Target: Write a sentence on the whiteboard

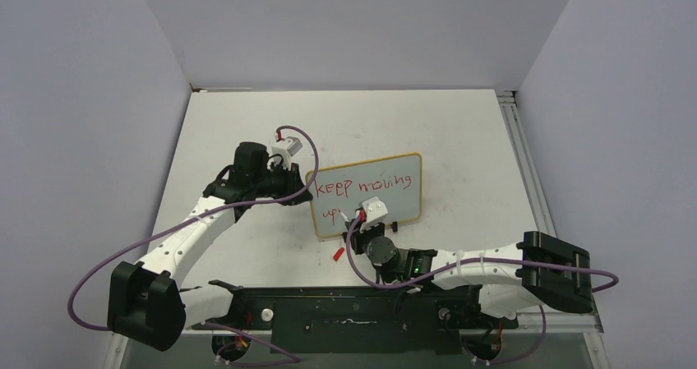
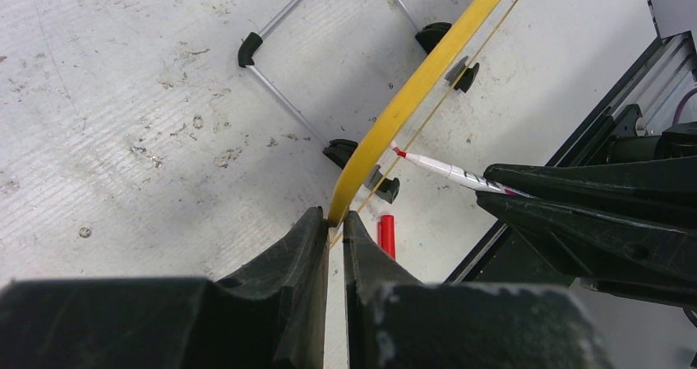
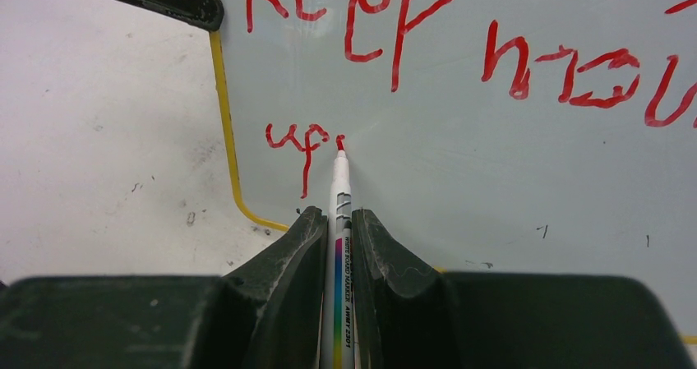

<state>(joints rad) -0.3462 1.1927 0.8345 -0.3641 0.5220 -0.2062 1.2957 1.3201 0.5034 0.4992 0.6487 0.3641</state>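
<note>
right gripper (image 3: 335,221): closed tight on a white marker (image 3: 339,190), whose barrel runs out between the two fingers; the red tip touches the board face.
left gripper (image 2: 335,219): pinched shut on the yellow frame at the board's left edge.
whiteboard (image 1: 408,198): stands tilted back near the middle of the table (image 1: 460,131), between the two arms, with its face towards the arm bases.
sentence (image 1: 362,186): red handwriting; the top line reads "keep moving", and the lower line so far reads "up" plus a small fresh stroke at the marker tip, low on the left of the board.
feet (image 2: 339,151): small black pieces under the lower frame, resting on the table.
cap (image 1: 338,254): red, lying on the table just in front of the board's lower left corner, apart from the marker.
table surface: white, with faint scattered scuffs.
</note>
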